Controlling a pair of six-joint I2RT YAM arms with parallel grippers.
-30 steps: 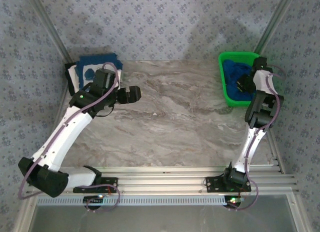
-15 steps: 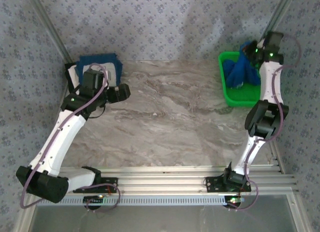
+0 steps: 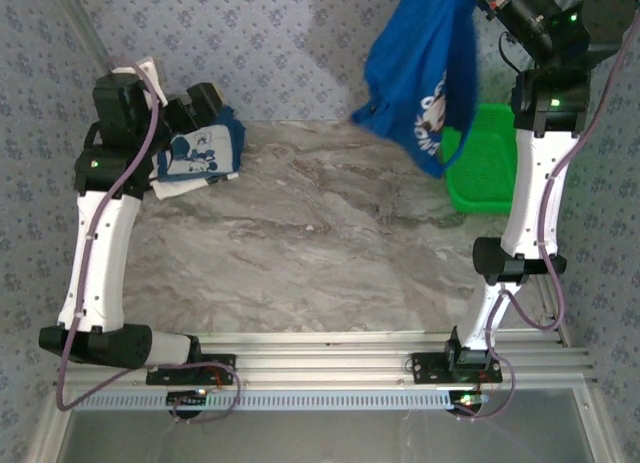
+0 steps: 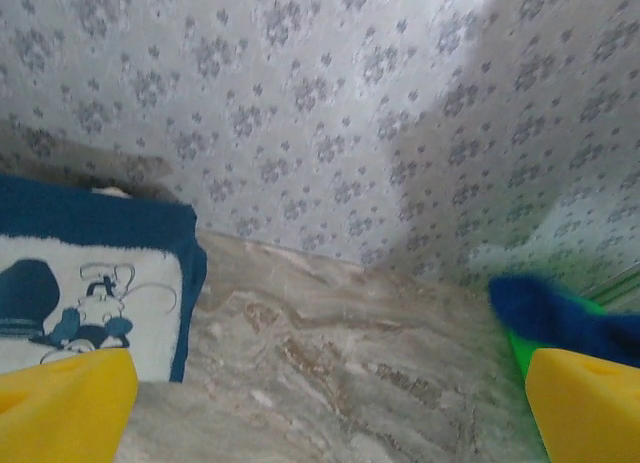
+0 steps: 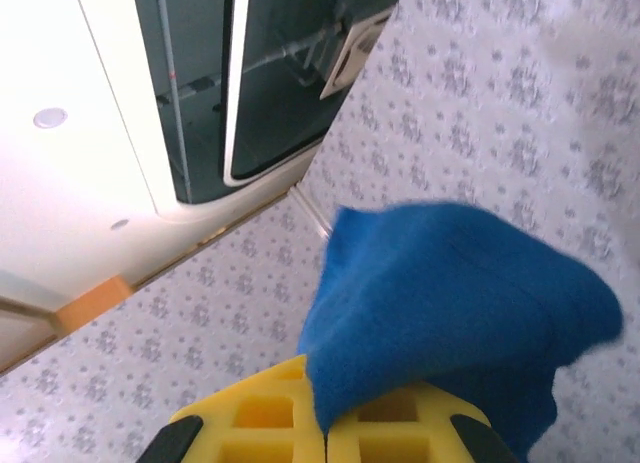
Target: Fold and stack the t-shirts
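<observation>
Your right gripper (image 5: 325, 423): pinching the royal-blue t-shirt (image 3: 420, 73), which hangs below it | your left gripper (image 4: 322, 408): spread wide, empty | advice: lower slowly toward that gripper's left so the hem lands flat.

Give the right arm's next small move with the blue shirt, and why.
Probably carry the right gripper over the middle of the grey marbled table and lower: it is shut on the royal-blue printed t-shirt, which hangs bunched in the air near the green mesh basket, and folding needs a flat surface.
</observation>
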